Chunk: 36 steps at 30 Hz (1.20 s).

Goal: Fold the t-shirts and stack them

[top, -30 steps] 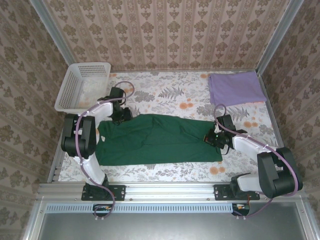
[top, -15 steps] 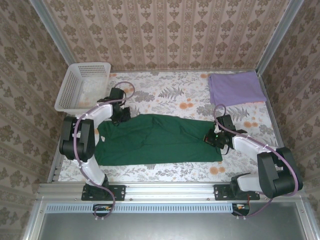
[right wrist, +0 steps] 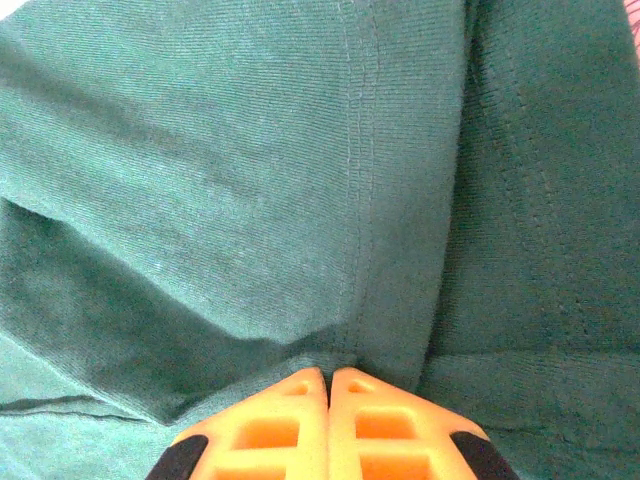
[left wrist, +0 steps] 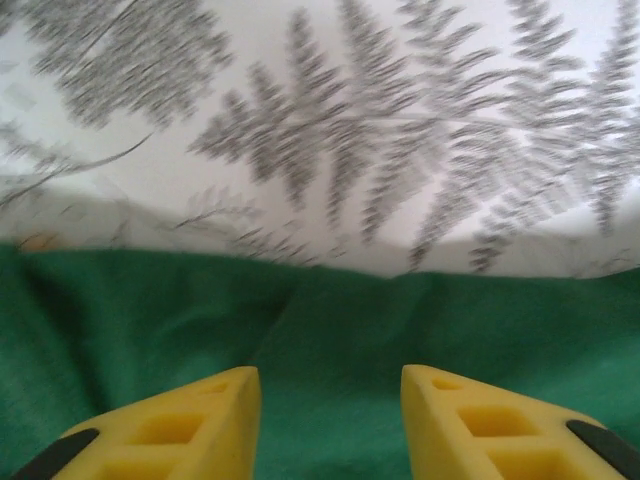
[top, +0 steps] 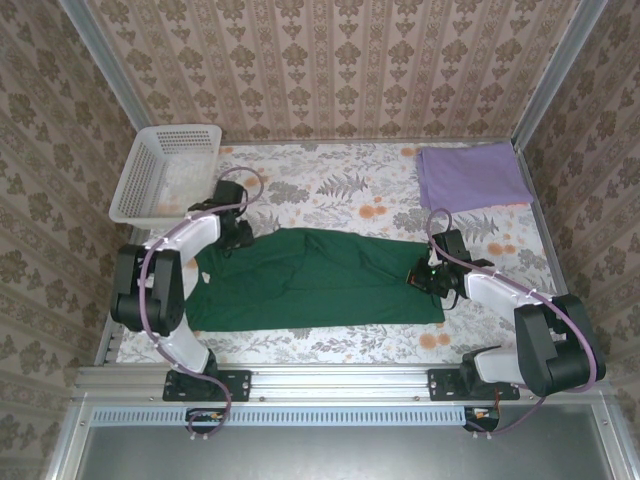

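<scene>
left gripper (top: 232,238): parted, holding nothing, low over the far-left corner of the green shirt (top: 315,278). On the left wrist cam, yellow fingers (left wrist: 190,425) well apart, green cloth under and between the tips, shirt edge just ahead, fern-print tablecloth (left wrist: 330,130) beyond that; can't tell whether the tips touch the cloth, picture slightly blurred. right gripper (top: 422,278): clamped on the right end of the green shirt, just inside its edge. On the right wrist cam, orange fingertips (right wrist: 285,400) pressed together with no gap, a fold of green cloth nipped right at the tips, creases running in toward the pinch, a stitched seam running straight ahead of the tips. Green shirt spread out lengthwise on the tablecloth, spanning from one gripper to the other, mostly flat with a few soft folds. purple shirt (top: 472,175): folded flat, well beyond the right gripper toward the far-right corner, apart from the green shirt and from both grippers. White basket (top: 165,172): beyond and to the left of the left gripper, near it, not touching the green shirt.
</scene>
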{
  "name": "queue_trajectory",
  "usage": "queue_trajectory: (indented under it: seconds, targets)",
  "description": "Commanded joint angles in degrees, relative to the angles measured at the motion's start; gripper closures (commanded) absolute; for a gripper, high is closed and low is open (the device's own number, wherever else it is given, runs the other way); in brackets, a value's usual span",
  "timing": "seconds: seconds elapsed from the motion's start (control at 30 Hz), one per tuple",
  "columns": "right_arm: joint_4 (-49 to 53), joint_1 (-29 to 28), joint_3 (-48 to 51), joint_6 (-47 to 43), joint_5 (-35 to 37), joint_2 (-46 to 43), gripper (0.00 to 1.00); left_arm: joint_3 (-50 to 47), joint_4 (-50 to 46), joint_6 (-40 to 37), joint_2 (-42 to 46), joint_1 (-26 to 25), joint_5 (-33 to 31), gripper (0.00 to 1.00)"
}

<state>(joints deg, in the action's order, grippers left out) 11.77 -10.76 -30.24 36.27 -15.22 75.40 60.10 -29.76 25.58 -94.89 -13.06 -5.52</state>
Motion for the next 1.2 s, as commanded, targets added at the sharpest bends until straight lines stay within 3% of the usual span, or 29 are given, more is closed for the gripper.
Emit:
queue_trajectory:
  seconds: [0.0,0.27,0.43,0.53,0.93,1.17]
  targets:
    - [0.79,-0.39,-0.7,0.44,0.77,0.65,0.99,-3.15,-0.49,1.67,3.17,1.92,-1.13,0.56]
    - [0.86,-0.43,-0.79,0.38,0.9,0.74,0.99,-3.45,3.46,1.32,-0.24,3.3,6.36,0.59]
    - [0.81,-0.51,-0.79,0.38,0.98,0.69,0.99,-2.51,3.99,1.03,-1.57,3.31,7.01,0.67]
    - [0.87,-0.57,-0.79,0.38,0.93,0.76,0.99,-2.4,3.98,0.87,-1.55,3.3,6.77,0.76]
    - [1.03,-0.66,-0.92,0.39,1.25,0.8,0.99,-7.21,7.83,-0.29,4.62,-0.45,0.8,1.0]
    - [1.09,-0.82,-0.96,0.39,1.42,0.74,0.99,-15.33,16.39,-3.77,15.34,-6.25,-6.7,1.0]
